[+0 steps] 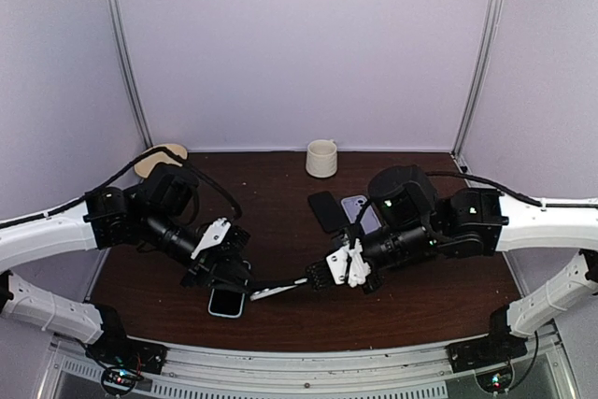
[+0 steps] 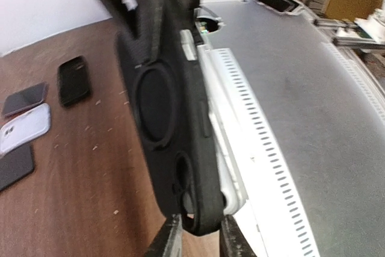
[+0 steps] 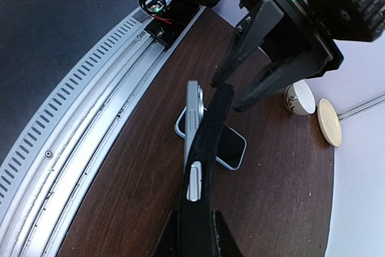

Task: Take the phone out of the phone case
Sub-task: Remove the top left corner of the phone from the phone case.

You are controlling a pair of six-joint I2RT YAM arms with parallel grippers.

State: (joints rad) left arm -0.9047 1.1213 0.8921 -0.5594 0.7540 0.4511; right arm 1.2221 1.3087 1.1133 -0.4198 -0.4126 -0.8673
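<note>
Dark brown wood-grain is showing across the one table (image 1: 271, 193), speckled with pale crumbs. Two white-and-black arms are reaching in over it from either side, and their ends are meeting in the air near the front edge.

One matte black phone case (image 3: 207, 136), rubbery and round-cornered with a ring moulded into its back, is hanging in the air between them. One silver phone (image 3: 192, 112) is sitting half out of it, its metal edge standing clear of the case wall at one end.

The right gripper (image 3: 195, 233) is clamping tight on the near end of the case. The left gripper (image 2: 201, 233) is standing only slightly parted, its fingers open wider than the case's far end.

Five flat handsets or cases are lying loose:
- a pale-blue one (image 1: 226, 303) under the left gripper
- a black one (image 2: 73, 79)
- a grey one (image 2: 24, 96)
- a glossy white one (image 2: 24, 127)
- a dark one (image 2: 12, 167)

One cream mug (image 1: 321, 158) is standing at the back wall. One tan round coaster (image 3: 329, 121) is lying well to its left.
</note>
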